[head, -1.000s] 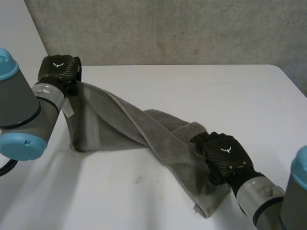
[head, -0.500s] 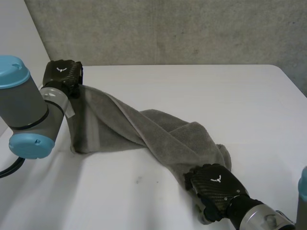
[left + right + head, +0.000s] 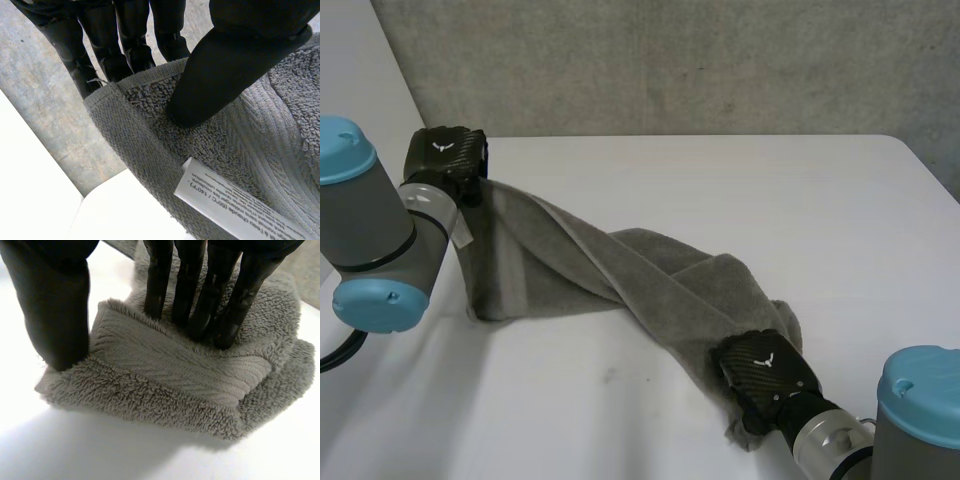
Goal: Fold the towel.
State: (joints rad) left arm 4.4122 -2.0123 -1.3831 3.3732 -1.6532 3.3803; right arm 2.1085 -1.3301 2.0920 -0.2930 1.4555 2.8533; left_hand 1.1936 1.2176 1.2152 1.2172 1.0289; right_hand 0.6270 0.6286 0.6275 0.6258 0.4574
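A grey towel (image 3: 650,270) lies twisted in a long rope slantwise across the white table (image 3: 740,180). My left hand (image 3: 445,155) holds its far left corner lifted off the table. In the left wrist view the thumb (image 3: 225,75) pinches the hemmed corner (image 3: 150,125) against the fingers (image 3: 125,45) behind it; a white care label (image 3: 225,200) hangs below. My right hand (image 3: 765,370) rests on the towel's near right end. There its straight fingers (image 3: 200,290) press down on the folded end (image 3: 175,370), and the thumb (image 3: 55,315) touches the edge.
A grey wall (image 3: 670,60) runs behind the table's far edge. The left arm's forearm (image 3: 370,240) stands beside the hanging part of the towel. Bare table lies to the far right and along the front left.
My right hand has slid back along the towel to its near end and its fingers have come down onto it. The left hand keeps its pinch and has barely moved.
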